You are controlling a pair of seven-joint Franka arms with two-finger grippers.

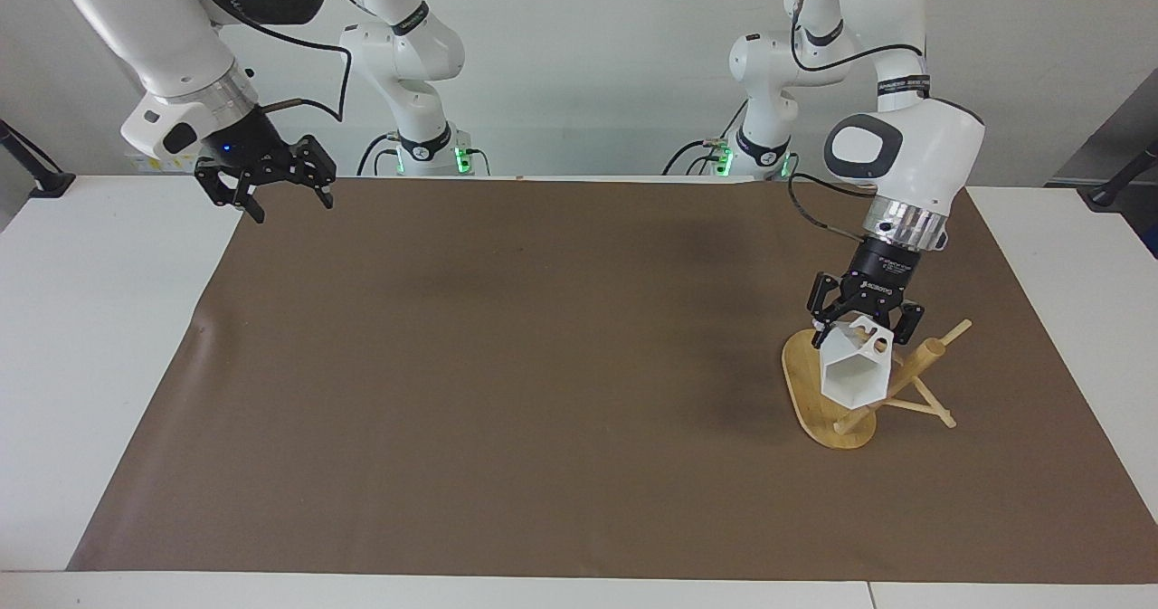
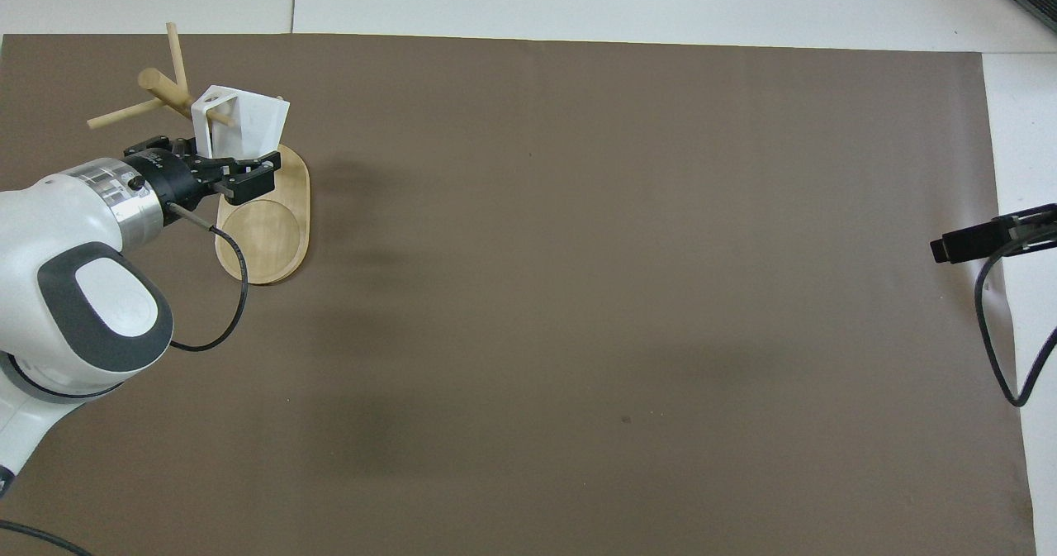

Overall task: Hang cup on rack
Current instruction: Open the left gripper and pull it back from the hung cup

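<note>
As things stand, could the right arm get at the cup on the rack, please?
Probably not easily. The right tool is raised over the right arm's end of the table, while the cup sits on the rack at the left arm's end, with the left tool right at it.

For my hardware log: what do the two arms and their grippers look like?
Both arms are glossy white with dark grey joint caps and silver wrist rings. The left gripper and right gripper are black two-finger units, each trailing a black cable. Green lights glow at the bases.
</note>
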